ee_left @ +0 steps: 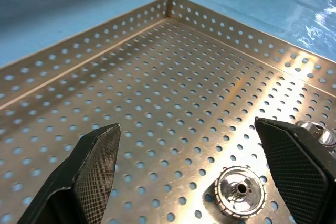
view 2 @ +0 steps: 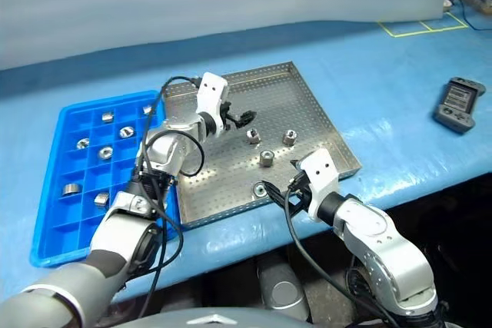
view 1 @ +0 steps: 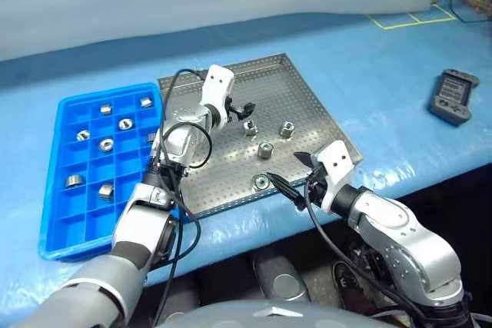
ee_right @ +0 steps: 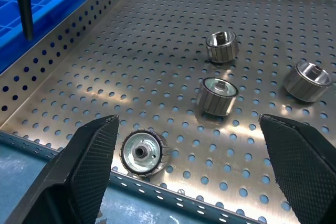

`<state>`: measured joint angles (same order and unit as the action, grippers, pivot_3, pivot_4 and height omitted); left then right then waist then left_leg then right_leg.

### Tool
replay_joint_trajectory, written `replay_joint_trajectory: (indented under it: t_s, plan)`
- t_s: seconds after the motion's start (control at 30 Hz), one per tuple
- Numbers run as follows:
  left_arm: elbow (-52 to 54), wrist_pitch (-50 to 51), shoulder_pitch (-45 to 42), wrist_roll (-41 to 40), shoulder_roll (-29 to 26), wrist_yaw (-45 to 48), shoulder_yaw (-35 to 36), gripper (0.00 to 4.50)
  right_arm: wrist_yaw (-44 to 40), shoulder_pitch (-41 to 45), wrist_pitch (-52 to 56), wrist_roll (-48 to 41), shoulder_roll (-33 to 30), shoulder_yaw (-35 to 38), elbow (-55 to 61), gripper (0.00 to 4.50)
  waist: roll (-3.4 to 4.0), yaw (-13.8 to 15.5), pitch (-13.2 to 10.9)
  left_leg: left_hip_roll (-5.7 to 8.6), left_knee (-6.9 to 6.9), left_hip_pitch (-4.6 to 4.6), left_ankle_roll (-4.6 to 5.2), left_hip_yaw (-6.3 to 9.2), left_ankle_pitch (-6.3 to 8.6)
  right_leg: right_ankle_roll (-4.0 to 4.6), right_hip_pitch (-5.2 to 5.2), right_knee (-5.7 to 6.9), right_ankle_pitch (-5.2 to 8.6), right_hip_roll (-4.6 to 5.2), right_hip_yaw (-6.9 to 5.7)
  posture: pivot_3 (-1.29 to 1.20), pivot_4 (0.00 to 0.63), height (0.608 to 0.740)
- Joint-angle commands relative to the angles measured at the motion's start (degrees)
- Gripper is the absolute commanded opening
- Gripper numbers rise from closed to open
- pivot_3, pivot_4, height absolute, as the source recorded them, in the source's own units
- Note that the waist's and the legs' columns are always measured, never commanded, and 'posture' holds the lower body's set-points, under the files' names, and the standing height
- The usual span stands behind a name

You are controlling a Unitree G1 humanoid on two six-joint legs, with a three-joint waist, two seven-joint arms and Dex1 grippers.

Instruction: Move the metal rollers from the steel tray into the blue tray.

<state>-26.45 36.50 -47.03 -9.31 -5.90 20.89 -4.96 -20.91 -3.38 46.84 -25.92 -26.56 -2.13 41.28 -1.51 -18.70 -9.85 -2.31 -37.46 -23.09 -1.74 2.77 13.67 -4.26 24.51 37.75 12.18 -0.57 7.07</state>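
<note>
Metal rollers (view 1: 265, 150), small shiny cylinders (four), sit on perforated steel tray (view 1: 307, 97); both grippers, left (view 1: 244, 108) and right (view 1: 290, 180), gape empty. Risk: knurled roller squirting sideways if pinched off-centre.

Four rollers are sitting in the steel tray (view 1: 307, 101): one (view 1: 250, 128) by the middle, one (view 1: 287, 130) beside it, one (view 1: 265, 150) nearer, one (view 1: 260, 182) by the near rim. Eight rollers are showing in the blue tray (view 1: 54, 190), one (view 1: 74, 181) among them. One grey handheld device (view 1: 453, 96) is lying apart, and two grippers are hovering: left (view 1: 247, 107), right (view 1: 292, 178)
</note>
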Motion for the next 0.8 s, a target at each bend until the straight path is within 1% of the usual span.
replay_joint_trajectory:
  t_s: [0.03,0.13,0.3,0.53,0.73,0.77,0.8]
  plan:
    - [-1.9,-1.6,-2.8,0.7,0.7,0.9,-0.2,4.44,0.8,0.0,-0.4,-0.5,0.2,1.4,3.1,4.5,0.0,-1.1,0.0,0.0,0.01,0.0,0.0,0.0,0.0,-0.01,0.0,0.0,0.0,0.0,0.0,-0.39,0.15,0.74]
    - [-3.7,-1.0,-2.8,1.9,0.9,1.1,-1.5,4.44,0.9,-0.1,-0.5,-0.6,0.3,1.3,3.1,4.5,0.0,-2.1,0.0,0.0,0.06,0.03,0.0,-0.01,0.0,-0.01,0.0,0.0,0.01,0.0,0.04,-0.38,0.15,0.74]
    - [-5.0,0.0,-2.2,4.0,0.8,-0.5,-2.3,4.44,1.0,0.4,-0.6,-0.8,0.6,0.6,2.8,4.5,-0.01,-2.9,0.0,0.01,0.17,0.11,0.0,-0.03,0.0,-0.01,0.0,0.0,0.02,-0.01,0.06,-0.37,0.15,0.74]
    - [-5.4,2.5,-1.0,5.9,0.5,-1.3,-2.9,4.44,0.9,0.8,-0.7,-0.8,0.9,0.2,2.2,4.5,-0.01,-2.9,0.0,0.04,0.25,0.12,0.0,-0.03,0.0,-0.06,0.0,-0.01,0.07,0.02,0.08,-0.36,0.15,0.74]
    - [-7.1,2.2,0.6,6.6,0.9,-0.6,-3.2,4.44,0.9,1.5,-0.9,-0.5,1.3,-0.3,1.8,4.5,0.0,-2.9,0.0,0.05,0.28,0.15,0.0,-0.02,0.0,-0.07,-0.01,-0.01,0.08,0.03,0.08,-0.37,0.15,0.74]
    - [-6.8,2.1,1.0,6.6,1.1,-0.4,-3.1,4.07,0.9,1.5,-0.9,-0.5,1.3,-0.4,1.8,4.5,0.0,-2.9,0.0,0.05,0.28,0.16,0.0,-0.02,0.0,-0.07,-0.02,0.0,0.08,0.03,0.08,-0.37,0.15,0.74]
    - [-6.5,2.1,1.3,6.4,1.2,-0.1,-2.9,3.83,0.9,1.5,-0.9,-0.5,1.4,-0.5,1.8,4.5,0.0,-2.9,0.0,0.05,0.27,0.17,0.0,-0.02,0.0,-0.07,-0.03,0.0,0.08,0.03,0.08,-0.37,0.15,0.74]
